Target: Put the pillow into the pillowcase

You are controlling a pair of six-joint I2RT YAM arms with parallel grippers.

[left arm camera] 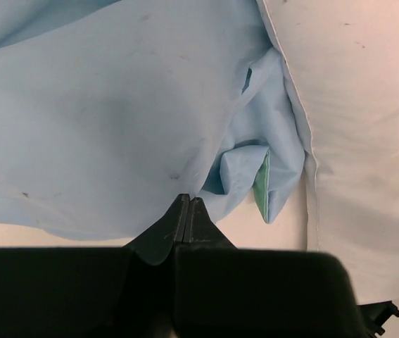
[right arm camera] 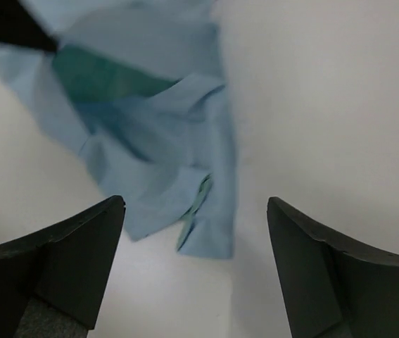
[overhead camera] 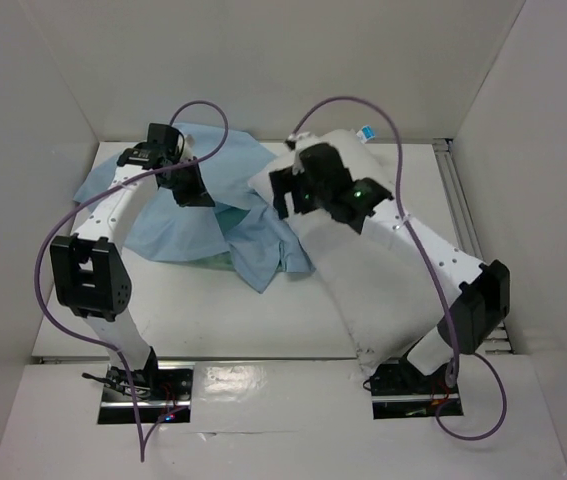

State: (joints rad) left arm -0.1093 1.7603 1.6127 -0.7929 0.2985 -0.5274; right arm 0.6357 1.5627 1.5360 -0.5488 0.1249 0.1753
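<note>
The white pillow [overhead camera: 363, 270] lies slantwise on the right half of the table, partly under my right arm. Left of it the light blue pillowcase [overhead camera: 178, 225] lies crumpled, one flap draped against the pillow's left edge. My left gripper [overhead camera: 191, 188] is shut on a fold of the pillowcase [left arm camera: 100, 127], its tips [left arm camera: 187, 201] pressed together at the cloth's edge; a mint-green lining [left arm camera: 261, 184] shows beside the pillow [left arm camera: 361, 105]. My right gripper [overhead camera: 285, 195] hovers open over the pillow's left edge. Between its spread jaws [right arm camera: 195, 211] hangs a corner of the pillowcase [right arm camera: 157, 148], untouched.
White walls close in the table [overhead camera: 223, 320] at the back and on both sides. A metal rail [overhead camera: 460, 205] runs along the right edge. Purple cables [overhead camera: 203, 110] loop above both arms. The left gripper's dark tip [right arm camera: 5, 28] shows in the right wrist view.
</note>
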